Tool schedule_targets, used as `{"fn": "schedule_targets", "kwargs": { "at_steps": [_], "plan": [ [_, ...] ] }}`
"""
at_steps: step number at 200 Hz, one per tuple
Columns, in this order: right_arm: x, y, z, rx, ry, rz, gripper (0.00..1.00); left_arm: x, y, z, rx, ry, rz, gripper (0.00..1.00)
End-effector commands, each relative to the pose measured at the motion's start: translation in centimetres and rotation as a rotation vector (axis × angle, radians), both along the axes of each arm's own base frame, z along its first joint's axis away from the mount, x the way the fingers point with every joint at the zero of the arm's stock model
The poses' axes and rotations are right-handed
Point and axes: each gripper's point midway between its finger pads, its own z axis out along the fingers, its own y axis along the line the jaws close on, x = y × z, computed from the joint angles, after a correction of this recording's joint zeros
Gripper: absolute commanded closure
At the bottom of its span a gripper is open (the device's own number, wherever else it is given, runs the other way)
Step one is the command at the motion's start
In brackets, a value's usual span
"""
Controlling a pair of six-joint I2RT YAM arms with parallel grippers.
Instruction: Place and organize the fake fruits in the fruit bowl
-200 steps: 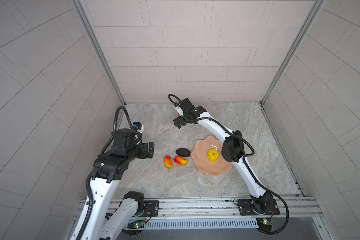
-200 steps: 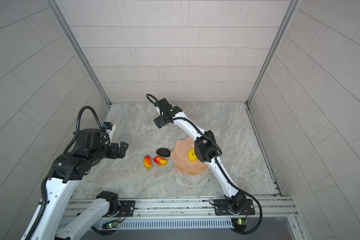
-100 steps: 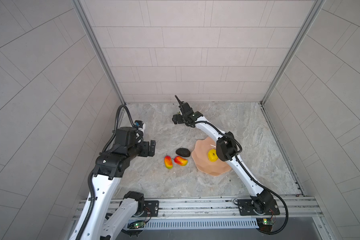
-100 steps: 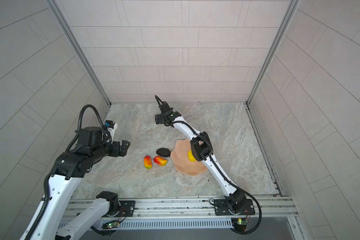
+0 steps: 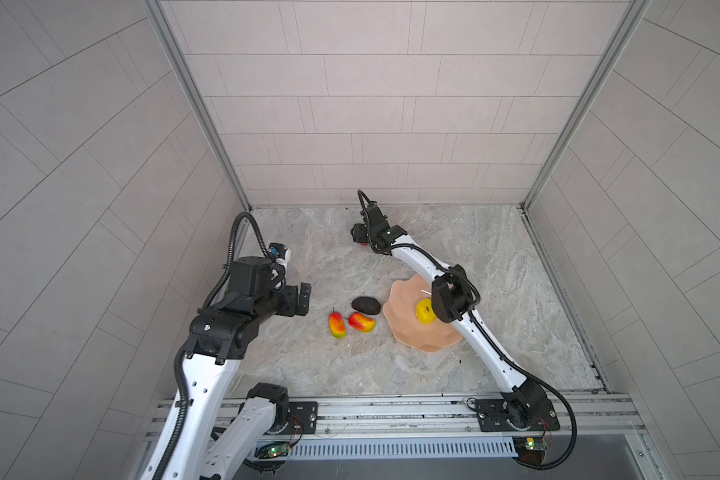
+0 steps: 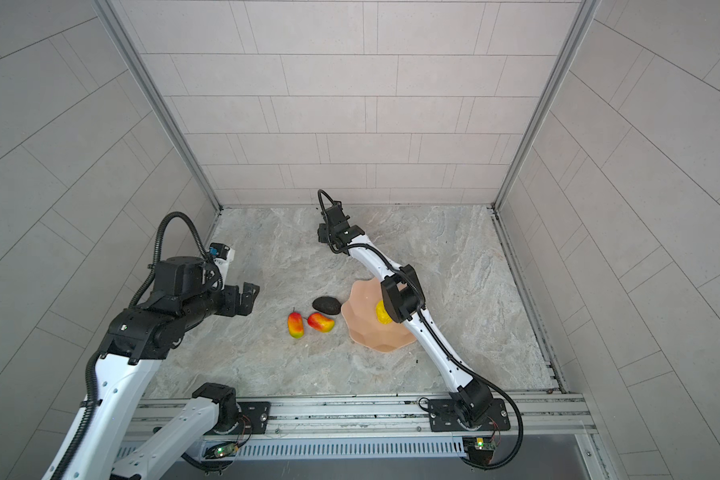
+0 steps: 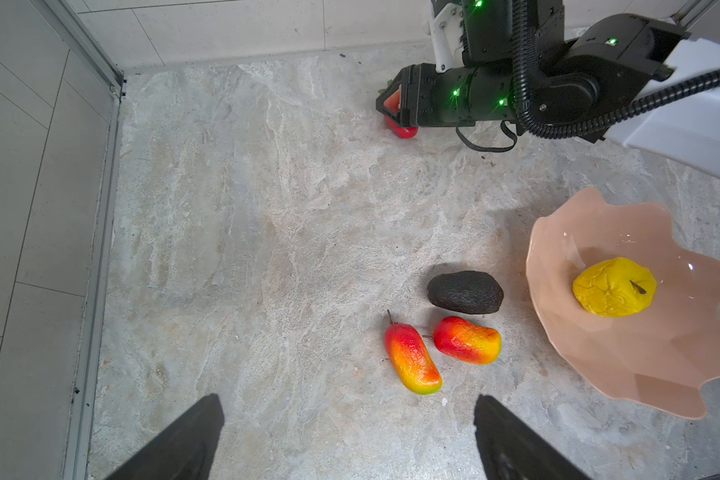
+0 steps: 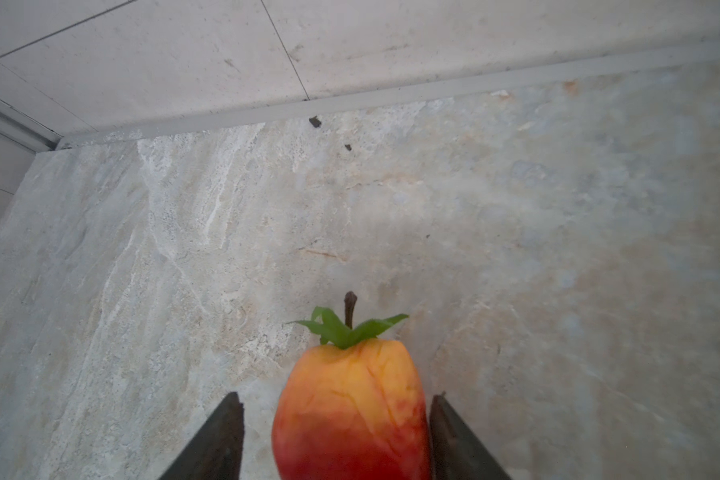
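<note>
Two black fingers (image 7: 192, 436) of the left gripper (image 5: 302, 299) are standing wide apart with nothing between them, and this gripper is hanging over the left part of the stone-patterned table (image 5: 308, 365). Just to the right of it, two mangoes are lying on the table side by side: the left mango (image 5: 337, 325) and the right mango (image 5: 361, 322), both glossy, going from red through orange to yellow-green, each with a thin dark stem. The dark avocado (image 5: 366, 306), rough and almost black, is lying just behind them and just beside the fruit bowl (image 5: 400, 328). Farther back, near the rear wall, the right gripper (image 8: 335, 399) is reaching around another fruit (image 8: 350, 407), which is showing orange-yellow skin under its green leaves and dark stem and is turning red lower down. One finger is seeming to touch it while a strip of table is showing at the other, so I cannot tell if it is really clamped. To the right, the peach-pink bowl with the wavy rim is holding the yellow wrinkled fruit (image 5: 425, 312), partly hidden under the right arm in both top views.
</note>
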Motion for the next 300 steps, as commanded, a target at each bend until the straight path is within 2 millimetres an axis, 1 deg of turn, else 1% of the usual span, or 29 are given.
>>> {"fn": "schedule_targets", "kwargs": {
  "at_steps": [1, 14, 23, 40, 49, 63, 74, 102, 120, 122, 130, 142, 143, 152, 157, 158, 160, 171, 172, 181, 184, 190, 199, 202, 213, 229, 246, 271, 300],
  "plan": [
    [0.4, -0.5, -0.8, 0.009, 0.008, -0.044, 0.49, -0.1, 0.1, 0.1, 0.012, -0.016, -0.010, 0.00],
    [0.3, -0.7, -0.6, -0.001, 0.011, -0.041, 0.57, -0.1, 0.1, 0.2, 0.013, -0.017, -0.011, 0.00],
    [0.2, -0.7, -0.2, -0.005, 0.008, -0.036, 0.59, -0.1, 0.1, 0.2, 0.013, -0.017, -0.011, 0.00],
    [0.0, -0.7, 1.1, -0.017, -0.002, -0.021, 0.66, -0.1, 0.1, 0.3, 0.013, -0.018, -0.010, 0.00],
    [-0.2, -0.7, 1.8, -0.027, -0.007, -0.011, 0.68, -0.1, 0.1, 0.3, 0.013, -0.018, -0.011, 0.00],
    [-0.5, -0.8, 3.3, -0.040, -0.017, 0.008, 0.72, -0.2, 0.1, 0.4, 0.011, -0.018, -0.010, 0.00],
    [-0.8, -0.8, 4.6, -0.045, -0.022, 0.025, 0.78, -0.3, 0.1, 0.5, 0.011, -0.019, -0.011, 0.00],
    [-2.4, -1.1, 7.9, -0.059, -0.008, 0.063, 0.85, -0.5, 0.1, 0.6, 0.007, -0.019, -0.009, 0.00],
    [-4.2, -1.6, 10.0, -0.091, 0.015, 0.116, 0.94, -0.6, 0.1, 0.5, 0.005, -0.016, -0.006, 0.00],
    [-4.4, -1.6, 10.1, -0.096, 0.019, 0.122, 0.95, -0.9, 0.2, 0.9, 0.002, -0.034, -0.006, 0.00],
    [-5.4, -1.9, 10.5, -0.117, 0.033, 0.149, 1.00, -1.1, 0.2, 1.0, -0.002, -0.041, -0.004, 0.00],
    [-7.1, -2.5, 11.7, -0.146, 0.036, 0.187, 1.00, -1.3, 0.3, 1.0, -0.006, -0.044, -0.001, 0.00],
    [-7.3, -2.5, 11.4, -0.150, 0.042, 0.191, 1.00, -1.3, 0.2, 1.1, -0.007, -0.044, -0.002, 0.00],
    [-8.8, -3.1, 12.6, -0.157, 0.027, 0.217, 1.00, -1.4, 0.2, 1.1, -0.012, -0.045, -0.002, 0.00],
    [-9.7, -3.7, 13.1, -0.161, 0.018, 0.226, 1.00, -1.5, 0.2, 1.1, -0.015, -0.046, -0.003, 0.00],
    [-9.8, -3.7, 13.5, -0.157, 0.008, 0.227, 1.00, -1.5, 0.2, 1.1, -0.016, -0.046, -0.002, 0.00],
    [-10.3, -4.1, 13.4, -0.163, 0.014, 0.230, 1.00, -1.5, 0.2, 1.0, -0.018, -0.044, -0.002, 0.00],
    [-12.6, -5.5, 14.1, -0.173, -0.006, 0.244, 1.00, -1.6, 0.1, 1.1, -0.025, -0.044, -0.003, 0.00],
    [-12.7, -5.7, 13.9, -0.176, -0.002, 0.245, 1.00, -1.6, 0.0, 1.1, -0.026, -0.044, -0.004, 0.00],
    [-14.9, -7.1, 14.9, -0.186, -0.015, 0.252, 1.00, -1.7, 0.0, 1.1, -0.032, -0.046, -0.003, 0.00],
    [-15.6, -7.6, 14.4, -0.195, -0.006, 0.256, 1.00, -1.7, 0.0, 1.1, -0.034, -0.046, -0.004, 0.00],
    [-17.2, -8.5, 14.7, -0.198, -0.012, 0.265, 1.00, -1.8, -0.1, 1.1, -0.038, -0.046, -0.006, 0.00],
    [-19.4, -9.9, 14.1, -0.212, 0.000, 0.275, 1.00, -1.8, -0.2, 1.2, -0.041, -0.046, -0.009, 0.00],
    [-20.1, -10.3, 14.4, -0.210, -0.005, 0.276, 1.00, -1.8, -0.2, 1.2, -0.042, -0.046, -0.009, 0.00],
    [-22.8, -11.9, 13.2, -0.220, 0.020, 0.284, 1.00, -1.8, -0.3, 1.2, -0.046, -0.044, -0.014, 0.00],
    [-26.3, -13.3, 11.2, -0.240, 0.054, 0.295, 1.00, -1.9, -0.3, 1.1, -0.045, -0.035, -0.019, 0.00],
    [-29.2, -13.9, 9.3, -0.271, 0.074, 0.313, 1.00, -2.0, -0.2, 0.9, -0.036, -0.026, -0.019, 0.00],
    [-32.2, -13.7, 7.1, -0.303, 0.087, 0.340, 1.00, -2.2, -0.3, 0.9, -0.039, -0.023, -0.021, 0.00],
    [-33.5, -13.2, 5.7, -0.338, 0.088, 0.359, 1.00, -2.3, -0.3, 1.2, -0.049, -0.027, -0.021, 0.00]
  ]
}}
